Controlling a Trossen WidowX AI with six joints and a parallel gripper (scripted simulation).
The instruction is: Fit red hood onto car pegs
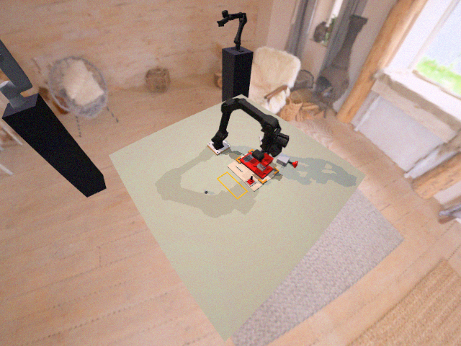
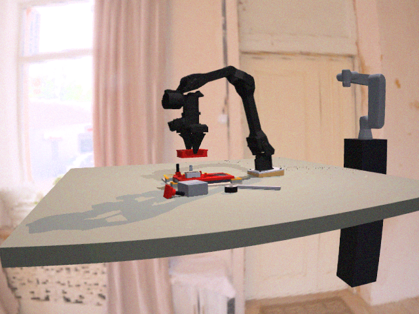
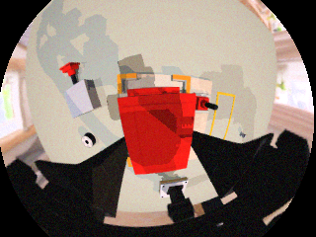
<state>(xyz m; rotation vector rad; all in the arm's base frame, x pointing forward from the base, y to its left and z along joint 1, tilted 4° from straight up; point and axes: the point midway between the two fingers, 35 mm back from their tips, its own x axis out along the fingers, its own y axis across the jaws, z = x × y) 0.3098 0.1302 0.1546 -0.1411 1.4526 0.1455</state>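
The gripper (image 2: 194, 150) (image 3: 157, 140) is shut on the red hood (image 2: 184, 154) (image 3: 153, 148), one finger on each side. The hood hangs roughly level above the engine area of the car, well clear of it. The red chassis (image 2: 220, 177) (image 1: 266, 173) sits in the jig, whose orange corners (image 2: 236, 180) (image 3: 126, 77) show. The grey engine block (image 2: 192, 174) stands on the deck below the hood. In the wrist view the hood hides most of the chassis. The four pegs and the corner holes cannot be made out clearly.
A grey block (image 1: 282, 160) (image 2: 192, 189) (image 3: 81, 99) with a red knob lies beside the jig. A black ring (image 2: 231, 189) (image 3: 89, 140) and a grey bar (image 2: 260, 187) are near it. A red piece with a black post (image 1: 250, 182) stands between jig and yellow outline (image 1: 237, 181).
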